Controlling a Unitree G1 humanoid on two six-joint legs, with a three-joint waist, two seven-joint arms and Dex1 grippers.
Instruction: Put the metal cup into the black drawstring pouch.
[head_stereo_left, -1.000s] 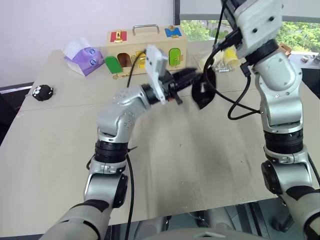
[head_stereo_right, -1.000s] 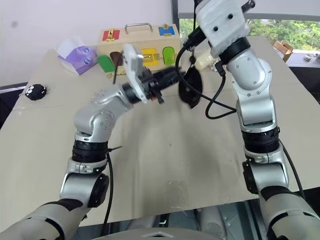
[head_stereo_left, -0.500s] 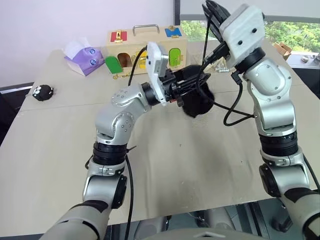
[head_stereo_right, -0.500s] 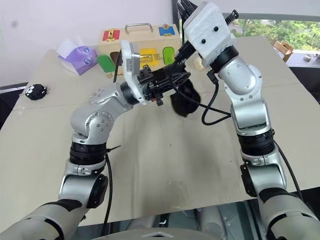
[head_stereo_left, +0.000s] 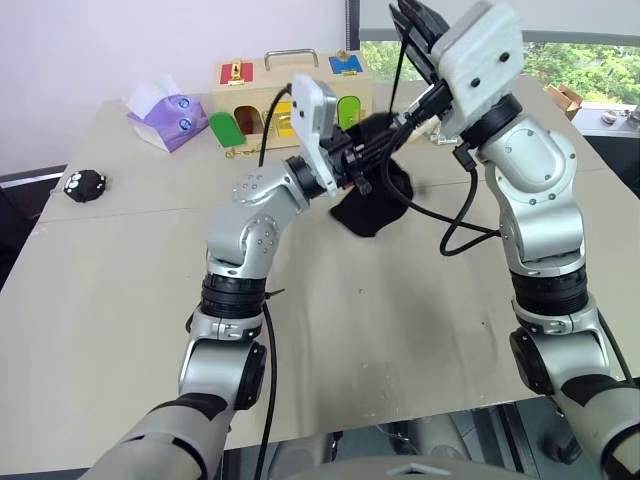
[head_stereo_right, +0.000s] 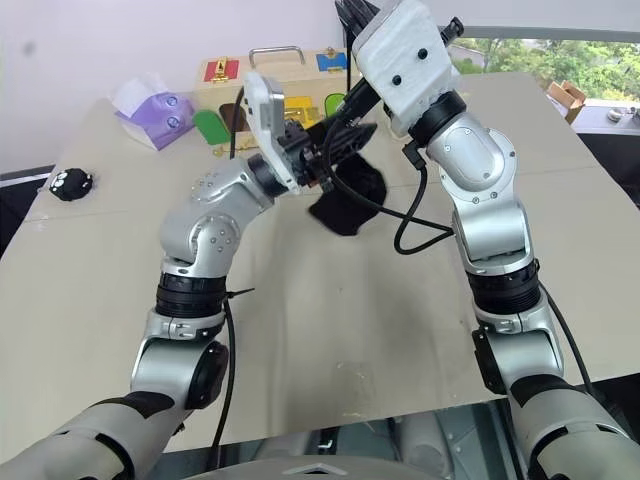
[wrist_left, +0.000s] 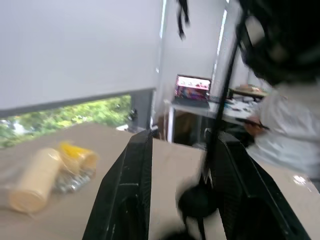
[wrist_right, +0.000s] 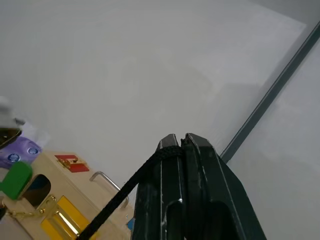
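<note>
The black drawstring pouch (head_stereo_left: 372, 207) hangs above the middle of the table, its lower corner well above the tabletop. Its thin cord (wrist_right: 117, 202) runs up to my right gripper (head_stereo_left: 410, 18), which is raised high and shut on that cord (head_stereo_right: 352, 95). My left gripper (head_stereo_left: 384, 152) reaches in from the left to the pouch's upper edge. In the left wrist view its fingers (wrist_left: 131, 185) stand apart with nothing between them, and the cord's bead (wrist_left: 197, 202) dangles just beyond. The metal cup is out of view.
A wooden lock box (head_stereo_left: 252, 92) stands at the back of the table, with a purple tissue pack (head_stereo_left: 160, 112) to its left. A round black toy (head_stereo_left: 85, 183) lies at the left edge. Yellow wrapped cylinders (wrist_left: 47, 172) lie behind the pouch. A person (wrist_left: 295, 125) sits beyond the table.
My right gripper moved left with the cord, and the pouch swung left and lower against my left gripper's fingers. The pouch now hangs wider and more spread.
</note>
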